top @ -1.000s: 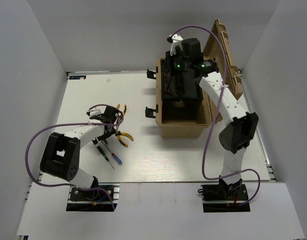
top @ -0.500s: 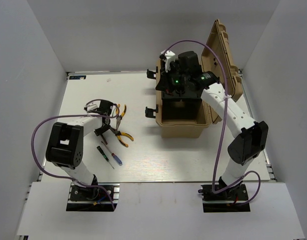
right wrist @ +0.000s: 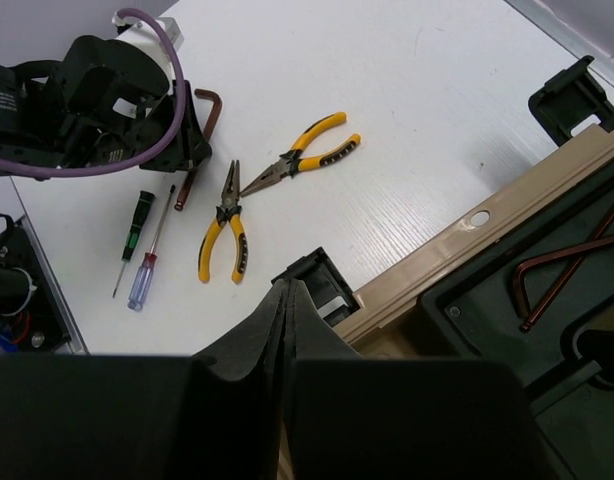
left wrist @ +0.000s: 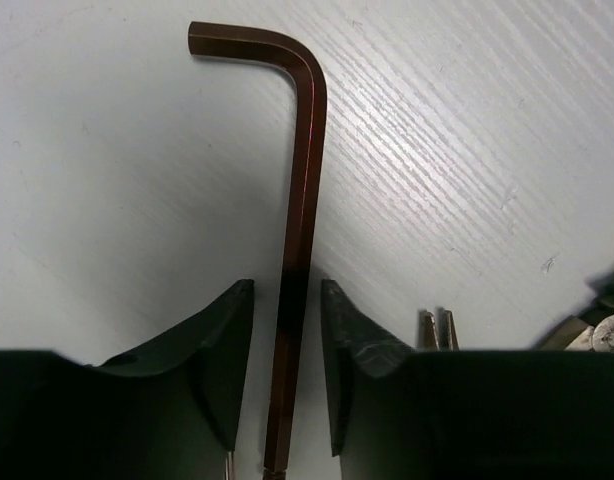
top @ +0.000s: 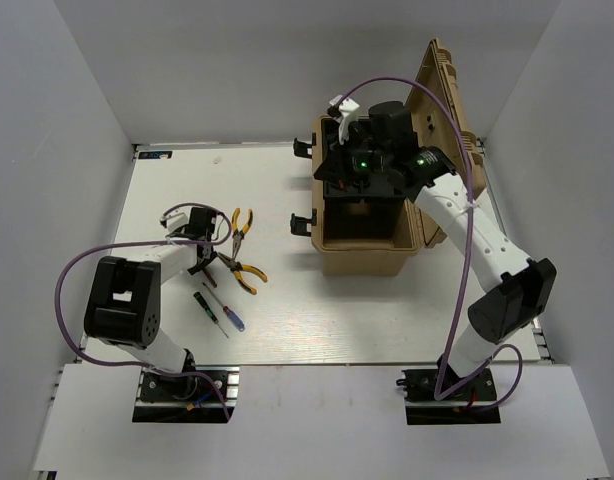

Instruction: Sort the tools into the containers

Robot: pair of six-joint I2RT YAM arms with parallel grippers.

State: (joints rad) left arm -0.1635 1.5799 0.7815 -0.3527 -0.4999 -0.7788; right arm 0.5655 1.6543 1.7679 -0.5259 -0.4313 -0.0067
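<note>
Pliers [right wrist: 228, 205], two pairs; screwdrivers [right wrist: 142, 283], two; hex keys [left wrist: 302, 250], three.

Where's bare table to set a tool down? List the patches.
Free: the table at its far-left corner; the stretch between pliers and case, down to the near edge. Crowded: around the left pincer, with hex key, pliers and screwdrivers.

The top camera looks down from above the near edge, at 6 o'clock, on the white table [top: 287, 330]. The left wrist camera sits close over a dark L-shaped metal hex key [left wrist: 305, 200]; the right wrist camera, higher beside the tan plastic case [right wrist: 457, 240], sees that key too
</note>
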